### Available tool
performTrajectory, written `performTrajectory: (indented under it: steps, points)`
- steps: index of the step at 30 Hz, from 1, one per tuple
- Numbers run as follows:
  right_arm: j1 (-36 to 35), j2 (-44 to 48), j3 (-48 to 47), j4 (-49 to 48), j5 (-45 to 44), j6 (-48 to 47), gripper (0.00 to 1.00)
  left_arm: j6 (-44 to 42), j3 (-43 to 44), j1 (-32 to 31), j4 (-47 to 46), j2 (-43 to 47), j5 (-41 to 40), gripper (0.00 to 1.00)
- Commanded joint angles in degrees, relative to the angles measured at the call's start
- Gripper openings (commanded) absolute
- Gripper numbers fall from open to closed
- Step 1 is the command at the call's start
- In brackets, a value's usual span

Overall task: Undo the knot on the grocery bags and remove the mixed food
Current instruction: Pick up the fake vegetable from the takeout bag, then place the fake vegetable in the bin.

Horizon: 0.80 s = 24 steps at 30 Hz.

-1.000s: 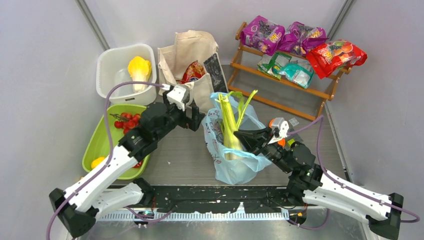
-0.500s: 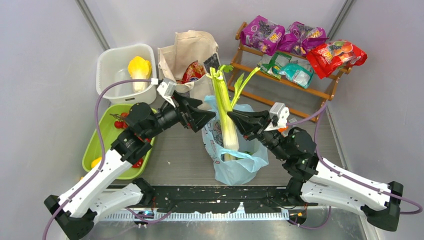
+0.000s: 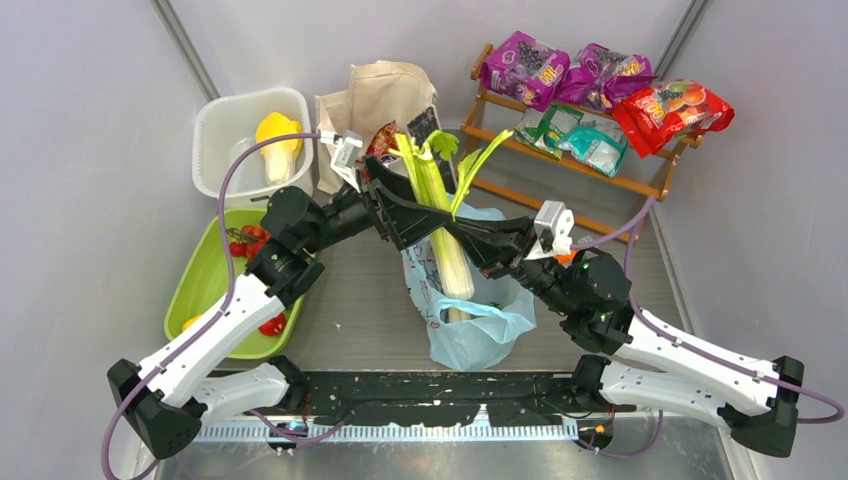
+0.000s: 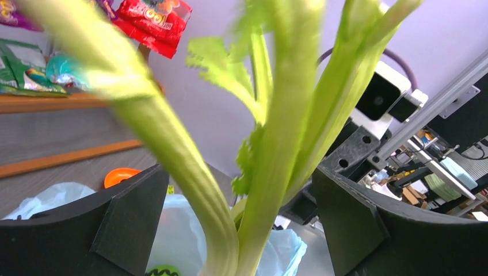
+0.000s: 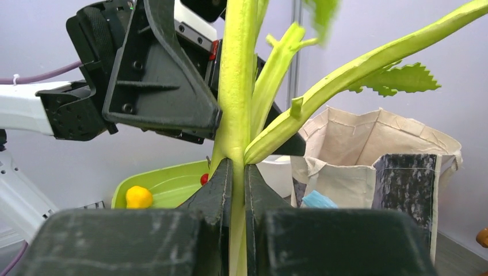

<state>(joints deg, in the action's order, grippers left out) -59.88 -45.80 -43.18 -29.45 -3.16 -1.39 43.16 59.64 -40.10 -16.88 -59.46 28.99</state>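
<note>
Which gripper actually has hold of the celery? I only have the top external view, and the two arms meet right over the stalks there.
Observer: The right one. In the right wrist view the right gripper is shut on the celery stalks, its two fingers pinching the base of one stalk where the others branch off.
Operator: So is the left gripper gripping higher up, or not?
Observer: Not gripping. In the left wrist view the left gripper is wide open, with one finger on either side of the stalks. I cannot tell whether the nearer finger brushes a stalk.
</note>
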Motion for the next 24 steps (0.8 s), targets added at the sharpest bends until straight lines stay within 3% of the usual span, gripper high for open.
performTrajectory:
  steps: [1,19,21,22,24]
  points:
    - [-0.15,0.36,-2.53,-1.50,2.35,0.44,0.05,1.39,3.73,-0.08,-5.53,-0.84,0.90,1.00]
    - [-0.15,-1.62,-5.61,8.09,7.63,-0.32,0.05,0.55,9.01,-0.16,7.12,-6.22,6.53,0.97]
    - [-0.15,-2.03,-6.21,9.05,7.68,-0.56,0.05,0.58,9.01,-0.16,7.17,-6.44,6.95,0.79]
    - [-0.15,-2.24,-6.30,9.19,7.54,-0.60,0.05,0.53,9.01,-0.16,7.04,-6.50,7.11,0.58]
    - [-0.15,-2.23,-6.18,9.28,6.86,-0.36,0.05,0.25,9.04,-0.16,7.32,-6.40,7.11,0.29]
